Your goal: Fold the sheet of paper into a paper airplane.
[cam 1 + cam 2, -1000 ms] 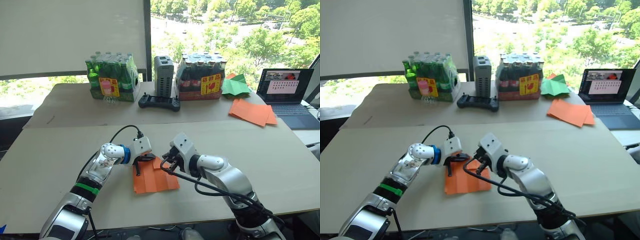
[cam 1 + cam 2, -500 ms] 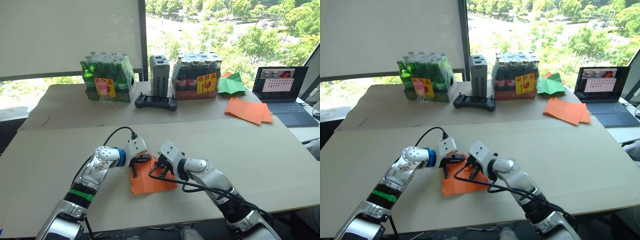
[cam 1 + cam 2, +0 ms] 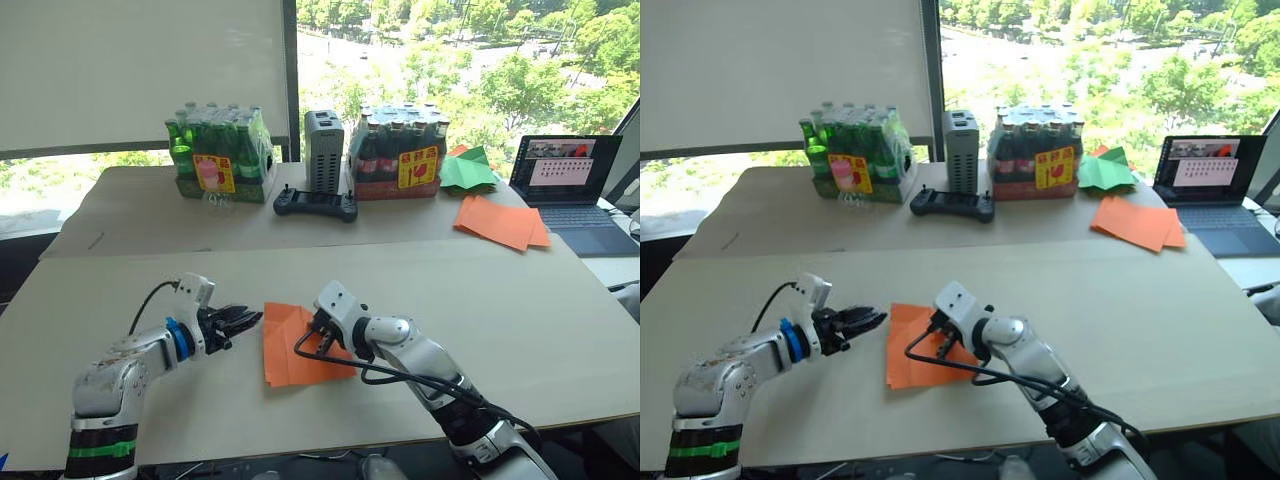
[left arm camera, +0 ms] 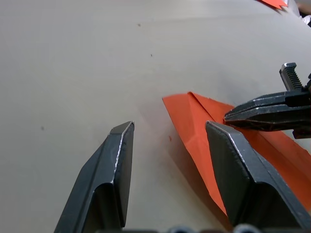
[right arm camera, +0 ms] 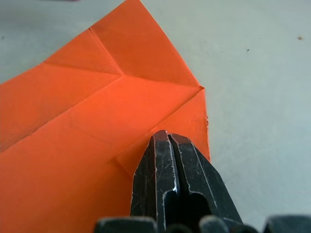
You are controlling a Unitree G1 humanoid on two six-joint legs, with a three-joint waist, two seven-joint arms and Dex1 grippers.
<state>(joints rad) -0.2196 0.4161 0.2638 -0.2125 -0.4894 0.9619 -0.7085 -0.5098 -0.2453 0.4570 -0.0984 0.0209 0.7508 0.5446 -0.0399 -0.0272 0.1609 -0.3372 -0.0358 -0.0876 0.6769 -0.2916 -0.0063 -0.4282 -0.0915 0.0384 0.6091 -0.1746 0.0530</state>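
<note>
The sheet of paper lay near the table's front edge with only early corner folds made, the right gripper pressed together on its 3 o'clock side, the left gripper spread at 9 o'clock.

Yellow labels on both bottle packs.

A pale beige bench fills the foreground, a second one behind at twelve o'clock. A white roller blind covers the window at eleven; sunlit trees show at one.
</note>
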